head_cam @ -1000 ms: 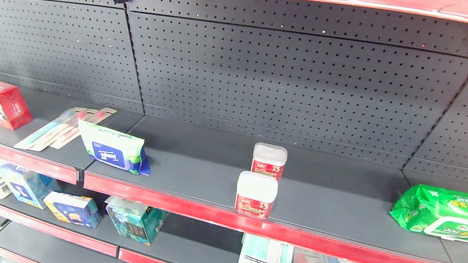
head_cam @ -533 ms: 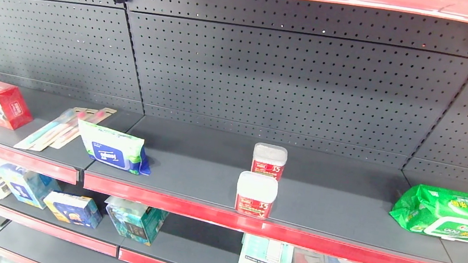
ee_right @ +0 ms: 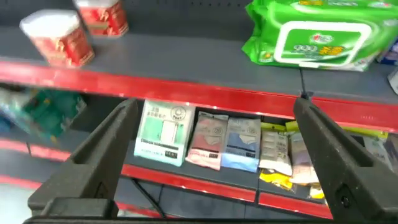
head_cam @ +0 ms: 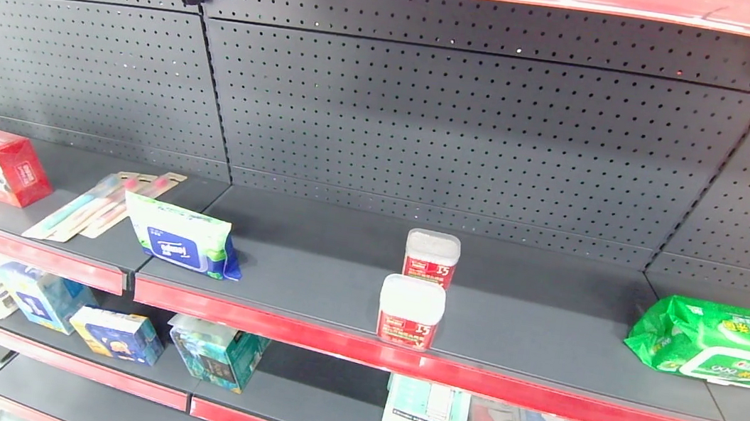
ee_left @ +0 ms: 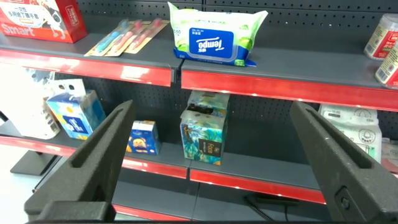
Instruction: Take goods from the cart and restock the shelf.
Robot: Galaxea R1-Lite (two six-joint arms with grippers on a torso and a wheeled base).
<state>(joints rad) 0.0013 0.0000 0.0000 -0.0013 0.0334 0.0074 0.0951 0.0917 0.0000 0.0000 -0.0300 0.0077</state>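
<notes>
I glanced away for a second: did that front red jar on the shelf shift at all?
No. The front jar stands at the same spot by the red shelf edge, just ahead of the back jar, as before.

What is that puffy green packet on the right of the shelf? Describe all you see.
The green soft-plastic packet looks like wet wipes: plump, glossy, crinkled film with white print and a white flip lid on its face. It lies flat, lid shut, on the dark grey metal shelf.
</notes>
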